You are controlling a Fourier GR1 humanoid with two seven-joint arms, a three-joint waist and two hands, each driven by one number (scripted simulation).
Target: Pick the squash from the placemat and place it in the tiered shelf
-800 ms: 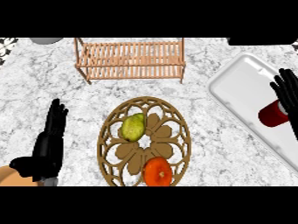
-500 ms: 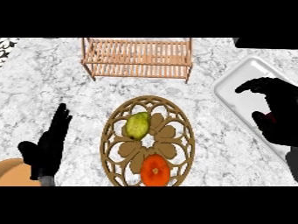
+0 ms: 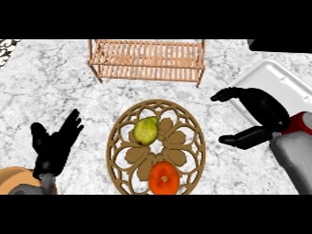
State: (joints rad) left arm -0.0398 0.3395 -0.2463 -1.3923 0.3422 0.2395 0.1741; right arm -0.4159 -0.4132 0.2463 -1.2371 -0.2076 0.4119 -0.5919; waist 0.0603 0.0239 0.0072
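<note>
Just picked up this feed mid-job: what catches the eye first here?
The round openwork placemat fills the middle, with a yellow-green pear on its upper part and the orange squash near its lower edge. The right hand hangs just right of it, fingers curved and holding nothing, by a white tray. The wooden shelf stands at the far side.

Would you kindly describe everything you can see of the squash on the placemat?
The squash is small, orange-red and roundish, with smooth-looking skin. It lies near the lower edge of the round wooden openwork placemat, its stem spot facing up. Only the placemat touches it; the pear lies apart, farther from the robot.
</note>
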